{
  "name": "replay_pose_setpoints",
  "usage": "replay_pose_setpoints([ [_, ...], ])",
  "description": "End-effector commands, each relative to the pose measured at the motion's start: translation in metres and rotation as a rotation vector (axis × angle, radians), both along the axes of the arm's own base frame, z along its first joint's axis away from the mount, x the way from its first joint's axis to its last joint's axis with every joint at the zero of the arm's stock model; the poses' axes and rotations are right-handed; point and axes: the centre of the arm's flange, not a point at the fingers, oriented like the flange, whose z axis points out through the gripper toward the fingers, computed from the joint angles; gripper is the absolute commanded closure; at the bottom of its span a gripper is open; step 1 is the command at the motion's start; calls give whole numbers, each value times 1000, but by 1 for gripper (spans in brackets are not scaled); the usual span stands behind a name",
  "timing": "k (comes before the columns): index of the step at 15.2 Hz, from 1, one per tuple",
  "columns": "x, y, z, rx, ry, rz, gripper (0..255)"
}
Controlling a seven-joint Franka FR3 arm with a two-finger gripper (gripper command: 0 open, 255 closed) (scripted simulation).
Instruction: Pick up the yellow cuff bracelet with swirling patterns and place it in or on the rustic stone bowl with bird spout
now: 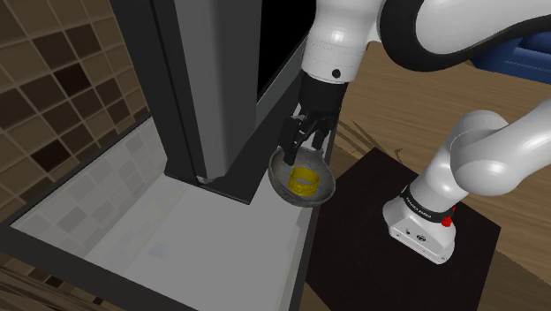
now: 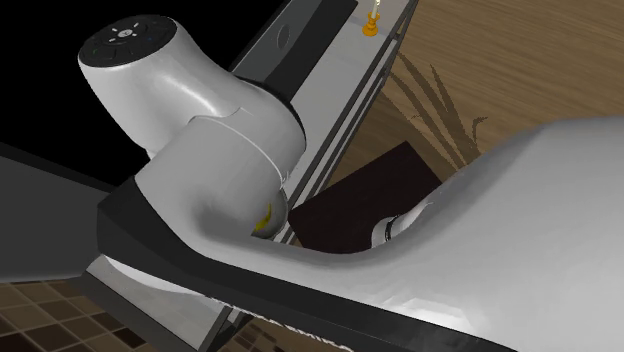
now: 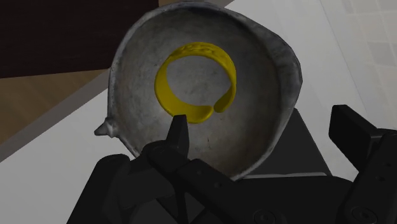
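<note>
The yellow cuff bracelet (image 3: 226, 67) lies flat inside the grey stone bowl (image 3: 267, 95), with its opening turned toward my gripper. A small pointed spout (image 3: 105, 130) juts from the bowl's rim. My gripper (image 3: 262, 121) hovers just above the bowl, open, with nothing between its fingers (image 3: 180, 137). In the shoulder view the bowl (image 1: 325, 192) sits at the counter's right edge beside the dark column. The bracelet (image 1: 305, 183) rests in it, directly under my gripper (image 1: 301, 147). In the second exterior view a sliver of the bracelet (image 2: 265, 216) peeks past the arm.
A tall dark column (image 1: 212, 88) rises just to the shoulder view's left of the bowl. The white counter (image 1: 132, 221) stretches toward a brown tiled wall (image 1: 53, 79). The dark stand top (image 1: 371, 256) is at lower right. A small orange object (image 2: 371, 25) stands far along the counter.
</note>
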Motion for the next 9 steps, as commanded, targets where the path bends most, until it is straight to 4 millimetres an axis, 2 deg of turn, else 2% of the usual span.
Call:
replay_pose_setpoints([
  [1, 3, -3, 22, -1, 1, 0, 0],
  [2, 4, -5, 32, -1, 1, 0, 0],
  [9, 4, -5, 32, -1, 1, 0, 0],
])
